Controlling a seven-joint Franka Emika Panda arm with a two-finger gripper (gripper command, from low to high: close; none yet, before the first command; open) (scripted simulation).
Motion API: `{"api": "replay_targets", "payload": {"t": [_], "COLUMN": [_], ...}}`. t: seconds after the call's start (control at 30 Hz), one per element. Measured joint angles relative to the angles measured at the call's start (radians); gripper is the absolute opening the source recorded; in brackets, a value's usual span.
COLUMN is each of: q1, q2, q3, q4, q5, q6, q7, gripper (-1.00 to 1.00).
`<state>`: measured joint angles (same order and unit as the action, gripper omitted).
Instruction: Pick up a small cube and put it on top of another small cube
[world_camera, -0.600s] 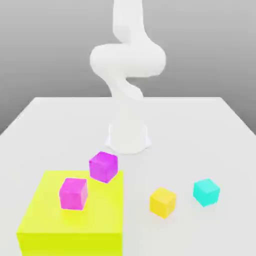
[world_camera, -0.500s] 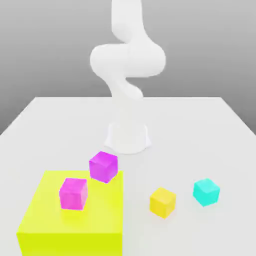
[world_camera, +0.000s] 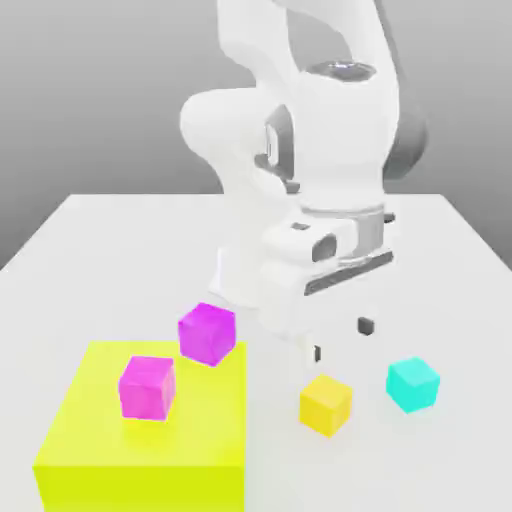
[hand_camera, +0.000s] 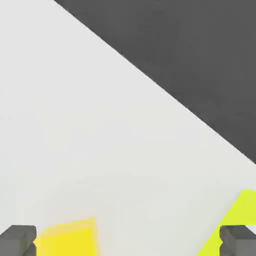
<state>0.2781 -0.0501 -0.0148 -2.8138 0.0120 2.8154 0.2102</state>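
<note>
Since a moment ago the white arm (world_camera: 300, 130) has swung forward over the table (world_camera: 450, 240), bringing its gripper (world_camera: 341, 339), fingers spread wide and empty, just above the small yellow cube (world_camera: 325, 404), which sits between the big yellow-green block (world_camera: 150, 440) and the cyan cube (world_camera: 413, 384).

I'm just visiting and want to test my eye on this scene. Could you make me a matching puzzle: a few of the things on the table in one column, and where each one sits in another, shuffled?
Things:
1. small yellow cube
2. cyan cube
3. magenta cube
4. gripper

Places:
A. on top of the large yellow-green block
B. farthest toward the exterior view's right, on the white table
C. hanging open above the table, just over the small yellow cube
D. on the table between the large block and the cyan cube

Pairs: 1-D, 2-B, 3-A, 4-C
</note>
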Motion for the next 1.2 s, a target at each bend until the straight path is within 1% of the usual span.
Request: {"api": "replay_targets", "payload": {"t": [0.07, 0.27, 0.3, 0.5, 0.57, 0.8, 1.0, 1.2], "q1": [0.003, -0.001, -0.002, -0.004, -0.003, -0.001, -0.121, -0.291], "q2": [0.072, 0.290, 0.312, 0.323, 0.286, 0.045, -0.172, -0.389], "q3": [0.004, 0.011, 0.012, 0.013, 0.012, 0.000, -0.045, -0.051], "q4": [-0.021, 0.006, 0.010, 0.012, 0.005, -0.032, -0.031, -0.026], "q5": [-0.010, -0.007, -0.006, -0.009, -0.011, -0.008, -0.012, -0.033], "q6": [0.055, 0.232, 0.251, 0.258, 0.228, 0.024, -0.194, -0.415], "q7": [-0.024, -0.036, -0.037, -0.034, -0.033, -0.010, 0.206, 0.450], "gripper": [0.00, 0.00, -1.00, -1.00, -1.00, -1.00, -1.00, -1.00]}}
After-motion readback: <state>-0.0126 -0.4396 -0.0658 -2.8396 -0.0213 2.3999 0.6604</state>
